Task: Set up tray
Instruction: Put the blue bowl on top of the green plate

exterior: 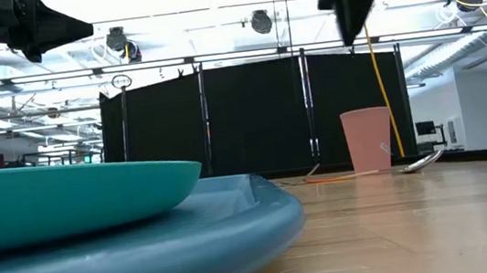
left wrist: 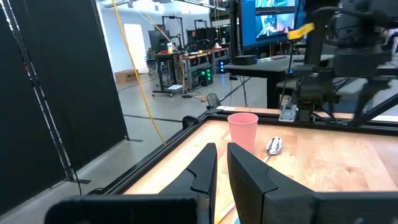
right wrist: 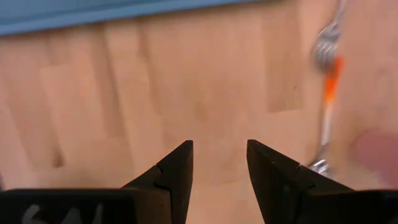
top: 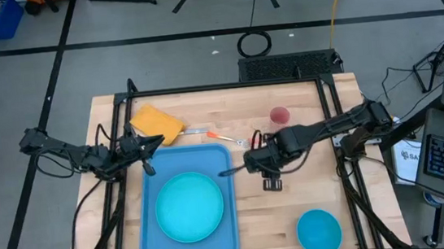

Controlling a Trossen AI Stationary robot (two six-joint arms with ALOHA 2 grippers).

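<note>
The light-blue tray [top: 152,229] lies at the table's near left, and a round turquoise plate [top: 189,207] rests flat on it. My right gripper [top: 246,165] hangs open above bare wood just right of the tray's right rim [right wrist: 124,14], pointing steeply down, with nothing between its fingers [right wrist: 177,168]. My left gripper [top: 148,154] waits level above the tray's far-left corner. Its fingers [left wrist: 245,174] stand a thin slit apart and hold nothing. In the low view the tray [exterior: 235,225] and the plate [exterior: 67,198] fill the left foreground.
A pink cup [top: 279,116] stands at the far middle. A fork with an orange band [right wrist: 331,78] and a spoon [left wrist: 273,146] lie between the cup and the tray. A folded yellow napkin [top: 156,123] lies far left. A blue bowl [top: 320,231] sits near right.
</note>
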